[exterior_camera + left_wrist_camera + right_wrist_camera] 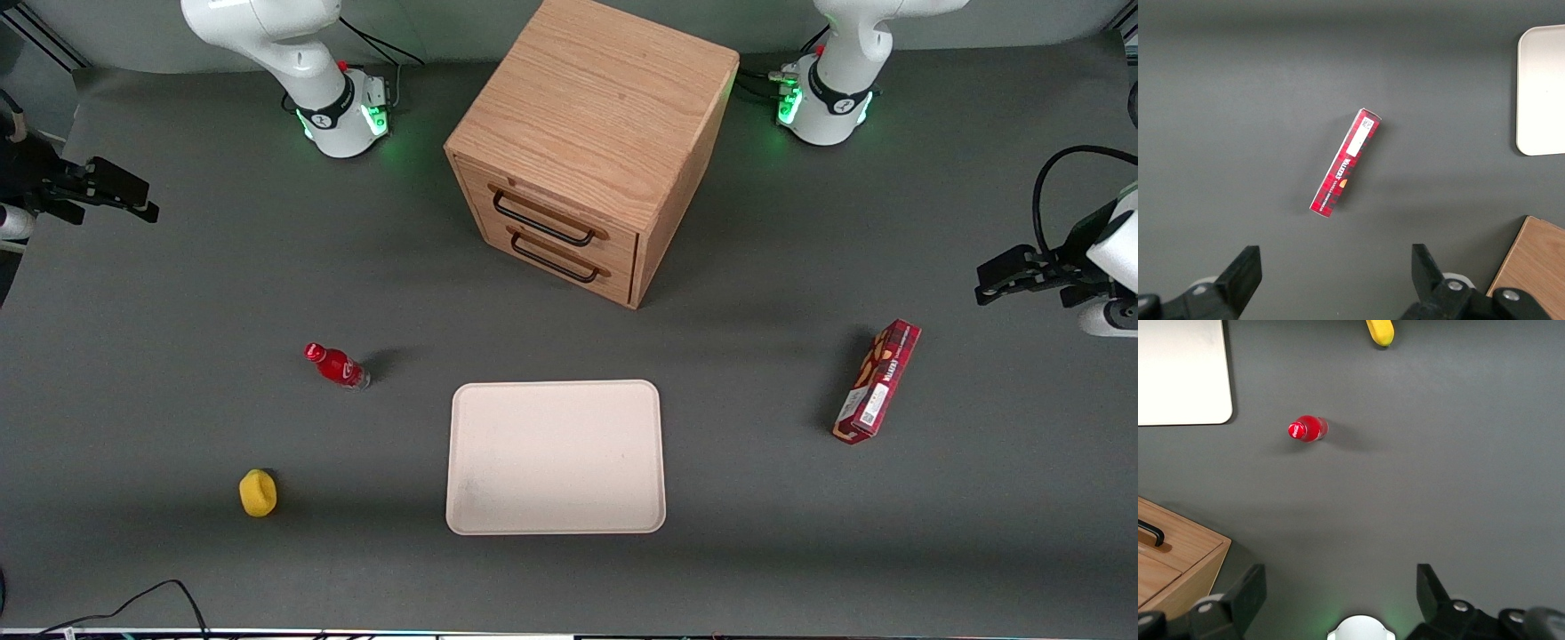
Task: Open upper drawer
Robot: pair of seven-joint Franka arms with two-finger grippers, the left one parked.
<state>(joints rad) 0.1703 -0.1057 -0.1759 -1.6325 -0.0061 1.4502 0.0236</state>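
Note:
The light oak cabinet stands at the middle of the table's far part, turned at an angle. Its upper drawer is shut flush, its black wire bar handle just above the lower drawer's handle. My right gripper hangs high above the working arm's end of the table, well away from the cabinet, open with nothing between its fingers. The right wrist view shows the gripper open over bare mat, a cabinet corner and a bit of black handle.
A red bottle stands between the gripper and the cabinet, nearer the front camera. A yellow object lies nearer still. A cream tray sits in front of the cabinet. A red box lies toward the parked arm's end.

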